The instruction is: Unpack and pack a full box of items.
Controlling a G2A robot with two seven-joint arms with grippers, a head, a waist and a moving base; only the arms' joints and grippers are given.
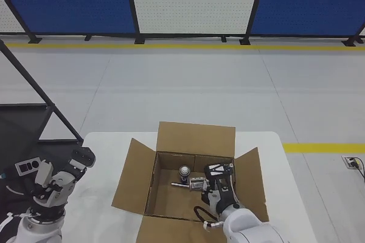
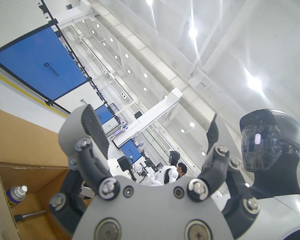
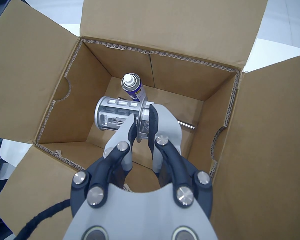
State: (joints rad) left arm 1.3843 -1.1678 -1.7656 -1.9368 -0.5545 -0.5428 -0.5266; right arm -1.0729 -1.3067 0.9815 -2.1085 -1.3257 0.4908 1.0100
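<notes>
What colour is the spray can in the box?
The spray can is blue with a white cap; right wrist view.

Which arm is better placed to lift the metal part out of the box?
The right. The right gripper is down inside the box and shut on the metal part. The left gripper is open, outside the box, and points upward, away from it.

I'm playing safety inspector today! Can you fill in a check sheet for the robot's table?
Surface: white table, bears an open cardboard box.
Job's things: spray can upright in the box; metal cylinder inside the box.
Clutter: nothing seen.
Grippers: right gripper shut on the metal cylinder; left gripper open, beside the box.
Cables: black cable at the right wrist.
Surroundings: blue and white panels, yellow floor line.
</notes>
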